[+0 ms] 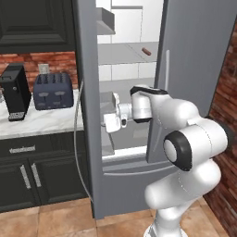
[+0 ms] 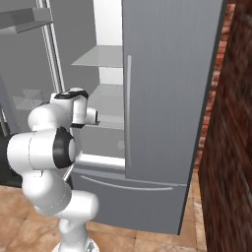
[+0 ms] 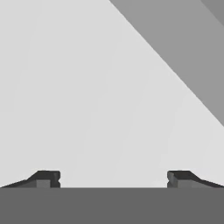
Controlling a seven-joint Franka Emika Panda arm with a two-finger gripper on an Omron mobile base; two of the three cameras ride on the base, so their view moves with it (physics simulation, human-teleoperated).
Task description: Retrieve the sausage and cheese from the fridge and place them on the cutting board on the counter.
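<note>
Reddish sausage [image 1: 146,51] on fridge [image 1: 194,60] shelf

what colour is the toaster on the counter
Dark slate blue; the toaster shows best in the left base view.

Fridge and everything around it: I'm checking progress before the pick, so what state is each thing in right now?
fridge: one door swung open, white interior and grey shelves exposed; drawer front shut.
sausage: lying on an upper shelf, untouched.
gripper: open, empty, reaching inside the fridge below the sausage's shelf.
toaster: upright on the counter, slots empty.
coffee machine: upright on the counter.
</note>
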